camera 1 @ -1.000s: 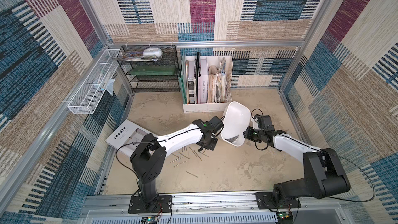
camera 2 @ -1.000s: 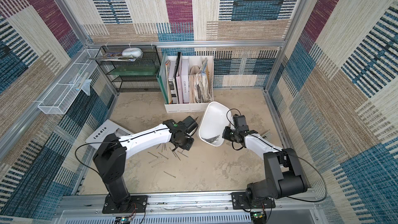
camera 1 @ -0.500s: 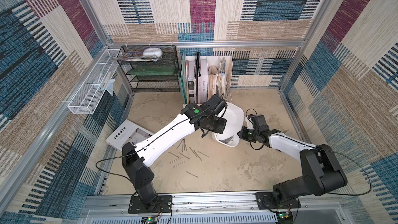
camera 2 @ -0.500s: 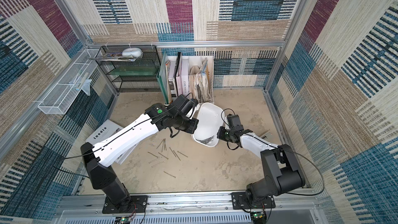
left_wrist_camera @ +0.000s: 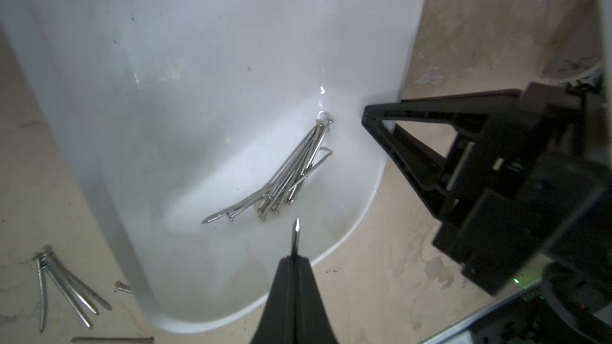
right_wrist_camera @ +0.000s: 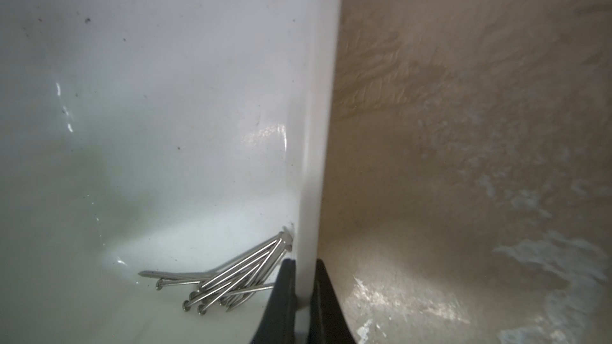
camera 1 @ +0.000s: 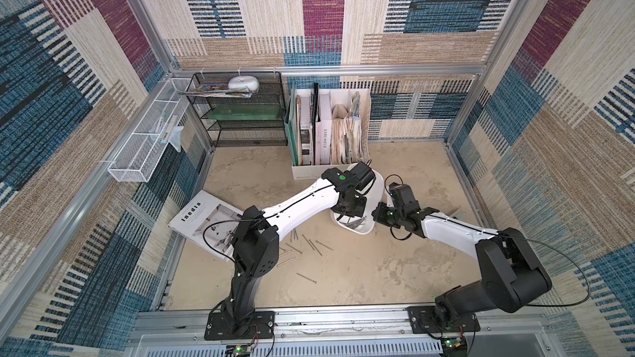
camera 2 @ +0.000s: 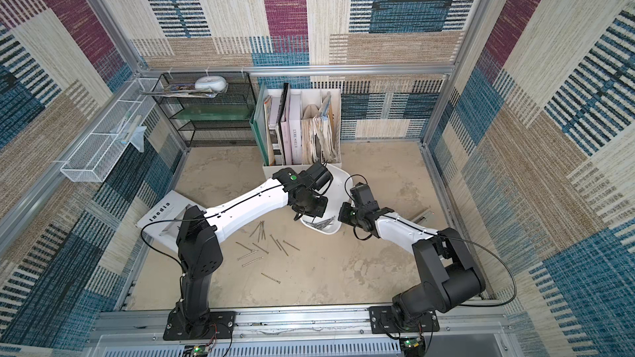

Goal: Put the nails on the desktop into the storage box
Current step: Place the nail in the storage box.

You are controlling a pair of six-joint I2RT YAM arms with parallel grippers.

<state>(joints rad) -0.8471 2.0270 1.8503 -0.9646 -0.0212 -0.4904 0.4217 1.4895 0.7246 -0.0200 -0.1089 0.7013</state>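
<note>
Notice the magazine [camera 1: 206, 215] reading "Inedia". Your left gripper [left_wrist_camera: 294, 258] pinches one nail [left_wrist_camera: 295, 233], shaft in line with the fingers, tip pointing into the storage box [left_wrist_camera: 198, 61]. Your right gripper [right_wrist_camera: 303, 262] clamps that box's wall. About ten bundled nails [left_wrist_camera: 291, 167] lie inside, and roughly eleven loose nails [camera 2: 260, 248] are scattered on the desktop [camera 2: 326, 276].

White magazine [camera 1: 206, 224], flat on surface [camera 1: 378, 269]: cover title "Inedia", black letters.
White book spine [camera 1: 323, 132] in file holder [camera 1: 305, 171]: "L'AME SOEUR", small, barely legible.
Other print: unreadable.
</note>
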